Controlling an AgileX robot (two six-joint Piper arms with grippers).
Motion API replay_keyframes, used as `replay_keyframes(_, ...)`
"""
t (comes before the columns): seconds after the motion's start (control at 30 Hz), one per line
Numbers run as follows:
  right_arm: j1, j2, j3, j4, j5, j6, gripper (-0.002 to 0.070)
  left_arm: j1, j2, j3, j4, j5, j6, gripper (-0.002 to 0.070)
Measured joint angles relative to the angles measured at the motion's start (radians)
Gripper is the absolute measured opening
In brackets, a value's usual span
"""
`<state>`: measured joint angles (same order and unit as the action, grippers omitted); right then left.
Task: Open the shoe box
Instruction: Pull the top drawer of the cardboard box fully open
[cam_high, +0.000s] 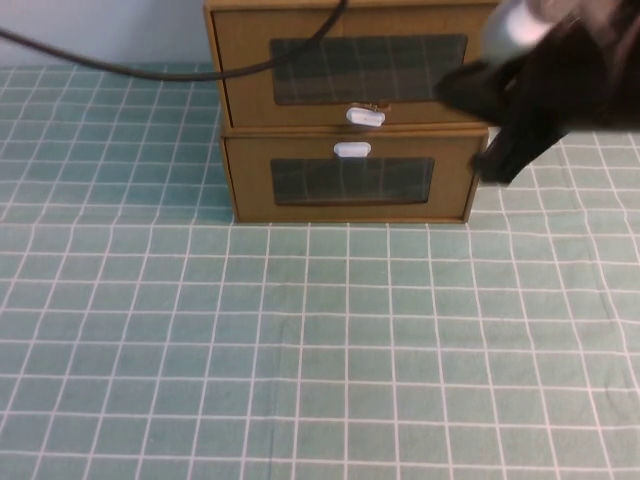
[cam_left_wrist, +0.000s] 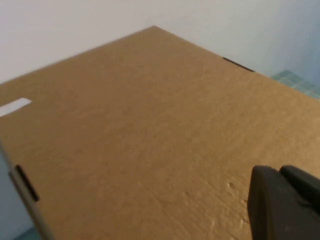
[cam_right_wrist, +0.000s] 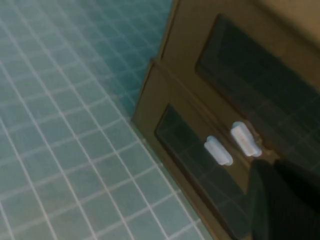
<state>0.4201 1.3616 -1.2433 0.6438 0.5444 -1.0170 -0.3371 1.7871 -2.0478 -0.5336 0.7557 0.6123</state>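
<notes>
- At the far edge of the counter (cam_high: 300, 350), about midway along it, two brown shoe boxes are stacked. The upper box (cam_high: 240, 65) sits squarely on the lower box (cam_high: 250, 185), and both turn their dark windows toward the near edge.
- Each front has a small white pull. The upper handle (cam_high: 365, 116) sits low on its front and the lower handle (cam_high: 352, 150) sits high on its front. The two lie close together on either side of the seam, each with its long axis running along the box front.
- Our right end effector (cam_high: 497, 160) hangs clenched, with nothing in it that we can see. It is just beside the right front corner of the lower box, about level with the seam. We cannot tell whether it touches the cardboard.
- From that end effector both handles lie toward our left along the box front, at nearly the same height. We judge the coming move to be a sideways reach across the front, followed by a pull toward the near edge.
- Our left end effector (cam_left_wrist: 280, 200) hovers over the plain top of the upper box, and we cannot tell whether it is released or clenched. It is above the fronts rather than facing them.
- We judge the right arm nearer to the handles and better placed to reach them.
- A dark cable (cam_high: 150, 70) drapes across the upper box's window, clear of both handles.
</notes>
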Motion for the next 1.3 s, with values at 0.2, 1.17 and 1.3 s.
replay_keyframes(0.2, 0.141, 0.16, -0.094, -0.423, 0.005, 0.012, -0.0013, 0.0, 0.26, -0.299, -0.065, 0.232, 0.006, -0.0005)
replay_keyframes(1.17, 0.495, 0.473, 0.028, -2.285, 0.211, 1.721, -0.0008, 0.218, 0.474, -0.367, -0.644, 0.469, -0.012, -0.0005)
replay_keyframes(1.3, 0.495, 0.536, -0.071, -2.285, 0.243, 1.723, 0.0043, 0.218, 0.476, -0.367, -0.644, 0.471, -0.012, -0.0005)
